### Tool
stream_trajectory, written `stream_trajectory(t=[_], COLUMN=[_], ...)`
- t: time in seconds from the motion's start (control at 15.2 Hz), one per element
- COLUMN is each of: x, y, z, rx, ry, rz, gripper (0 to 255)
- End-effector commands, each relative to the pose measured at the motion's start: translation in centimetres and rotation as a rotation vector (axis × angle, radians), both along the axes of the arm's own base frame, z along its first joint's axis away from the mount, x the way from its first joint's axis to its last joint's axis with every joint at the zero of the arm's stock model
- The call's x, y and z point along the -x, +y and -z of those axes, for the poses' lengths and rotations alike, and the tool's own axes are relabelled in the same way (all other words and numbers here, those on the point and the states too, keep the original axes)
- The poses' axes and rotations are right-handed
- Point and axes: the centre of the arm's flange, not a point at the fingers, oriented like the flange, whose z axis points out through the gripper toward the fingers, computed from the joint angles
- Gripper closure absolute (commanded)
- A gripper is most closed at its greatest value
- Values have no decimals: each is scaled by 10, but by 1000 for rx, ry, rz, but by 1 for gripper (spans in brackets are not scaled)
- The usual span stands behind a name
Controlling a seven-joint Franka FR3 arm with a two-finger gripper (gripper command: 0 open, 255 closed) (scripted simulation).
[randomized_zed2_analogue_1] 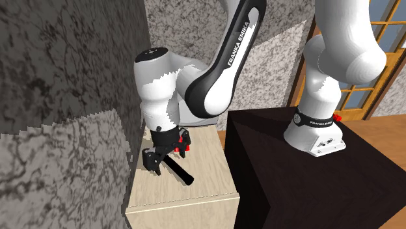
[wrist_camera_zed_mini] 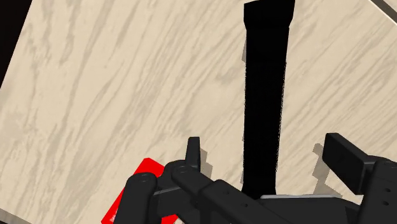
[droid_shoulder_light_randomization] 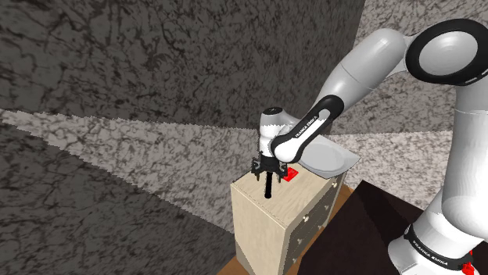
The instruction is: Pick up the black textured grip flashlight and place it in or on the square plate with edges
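With the tool (wrist_camera_zed_mini: 267,149) open and empty, straddling without touching the black flashlight (wrist_camera_zed_mini: 265,83) lying on the cabinet (wrist_camera_zed_mini: 127,83), the grasp appears pending: close on the barrel, lift, carry to the pale plate (droid_shoulder_light_randomization: 332,158).

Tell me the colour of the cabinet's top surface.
Cabinet top: pale beige with a wood-grain pattern; the wrist view shows it best.

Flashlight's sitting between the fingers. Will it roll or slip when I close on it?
Likely stiff: the flashlight looks like a straight black tube. It may roll if nudged, lying on the flat wooden top. The open gripper straddles one end, so the long end might droop.
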Motion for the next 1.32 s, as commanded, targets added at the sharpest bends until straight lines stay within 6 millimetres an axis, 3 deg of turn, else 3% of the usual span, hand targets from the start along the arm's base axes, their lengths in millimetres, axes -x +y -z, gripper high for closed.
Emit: stream_trajectory(t=[0.0, 0.2, 0.26, 0.79, 1.25], x=[0, 0, 0, 0, 0], y=[0, 0, 0, 0, 0], z=[0, 0, 0, 3, -31], rx=[0, 0, 0, 0, 0], ry=[0, 0, 0, 0, 0], rz=[0, 0, 0, 0, 0], gripper=[0, 0, 255, 255, 255])
